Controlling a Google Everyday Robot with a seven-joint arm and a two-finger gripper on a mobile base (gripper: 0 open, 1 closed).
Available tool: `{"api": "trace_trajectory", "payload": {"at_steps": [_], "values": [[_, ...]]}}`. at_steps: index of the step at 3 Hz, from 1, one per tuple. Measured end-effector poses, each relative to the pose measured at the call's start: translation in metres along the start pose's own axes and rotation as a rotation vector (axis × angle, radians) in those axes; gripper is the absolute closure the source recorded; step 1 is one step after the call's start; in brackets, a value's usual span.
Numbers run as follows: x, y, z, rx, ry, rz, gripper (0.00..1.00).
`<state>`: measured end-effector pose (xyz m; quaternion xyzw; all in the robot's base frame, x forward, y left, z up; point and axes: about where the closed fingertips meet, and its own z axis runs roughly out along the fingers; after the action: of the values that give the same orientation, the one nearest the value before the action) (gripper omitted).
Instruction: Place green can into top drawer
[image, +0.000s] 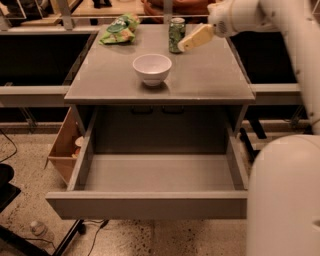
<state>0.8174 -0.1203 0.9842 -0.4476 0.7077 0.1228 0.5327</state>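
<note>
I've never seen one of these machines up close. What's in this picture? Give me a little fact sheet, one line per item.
green can: upright near the table's far edge, not in the drawer
gripper: above the table, right beside the can; contact unclear
top drawer: pulled open, nothing visible inside
white bowl: on the table, nearer the camera than the can
green snack bag: on the table's far corner, across from the gripper
table: grey, holds can, bowl and bag

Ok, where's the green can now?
In the camera view the can stands near the table's far edge, right of the bag and behind the bowl, with the tool just to its right.
</note>
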Motion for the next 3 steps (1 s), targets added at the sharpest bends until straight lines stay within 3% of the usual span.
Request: {"api": "trace_trajectory", "payload": {"at_steps": [1, 2, 3], "values": [[-0.002, -0.029, 0.045, 0.092, -0.035, 0.08, 0.0], [0.004, -0.053, 0.075, 0.187, -0.049, 0.217, 0.0], [0.005, -0.055, 0.08, 0.191, -0.054, 0.221, 0.0]]}}
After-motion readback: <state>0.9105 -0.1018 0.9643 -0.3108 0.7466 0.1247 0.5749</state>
